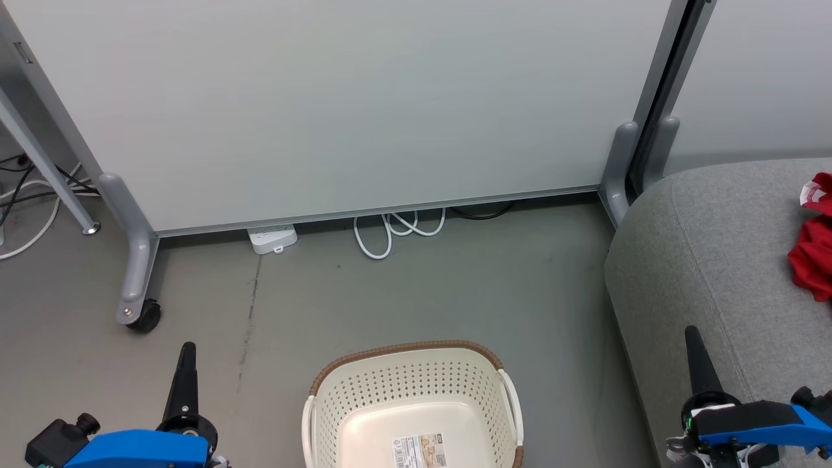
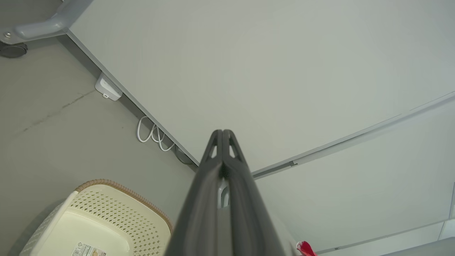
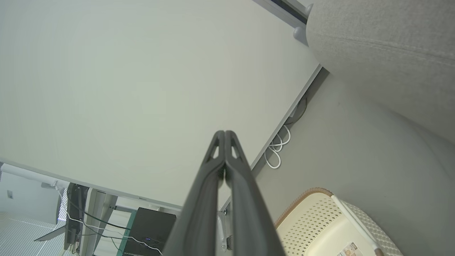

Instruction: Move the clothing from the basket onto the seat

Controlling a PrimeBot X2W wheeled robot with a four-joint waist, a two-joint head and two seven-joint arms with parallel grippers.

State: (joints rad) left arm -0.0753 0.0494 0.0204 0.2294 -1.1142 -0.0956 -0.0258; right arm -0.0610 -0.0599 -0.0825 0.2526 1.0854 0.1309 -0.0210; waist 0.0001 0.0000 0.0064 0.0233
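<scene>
The cream perforated plastic basket (image 1: pixel 403 383) with a brown rim stands on the floor, a paper label (image 1: pixel 419 452) lying on its bottom. The bright red clothing (image 1: pixel 816 260) lies bunched on the grey fabric seat (image 1: pixel 702 260), cut off at the picture's edge. The left claw (image 2: pixel 223 132) and right claw (image 3: pixel 225 132) flank the basket, each with its fingers pressed together.

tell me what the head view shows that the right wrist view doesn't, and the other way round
Head view's extras: the red clothing lying on the seat, the left gripper, a white adapter and a caster wheel.
Right wrist view's extras: a dark box with cables past the panel's edge, and a close look at the right gripper, fingers pressed together.
Shared: the basket with no clothing in its visible part, the seat, the panel, the coiled white cable.
</scene>
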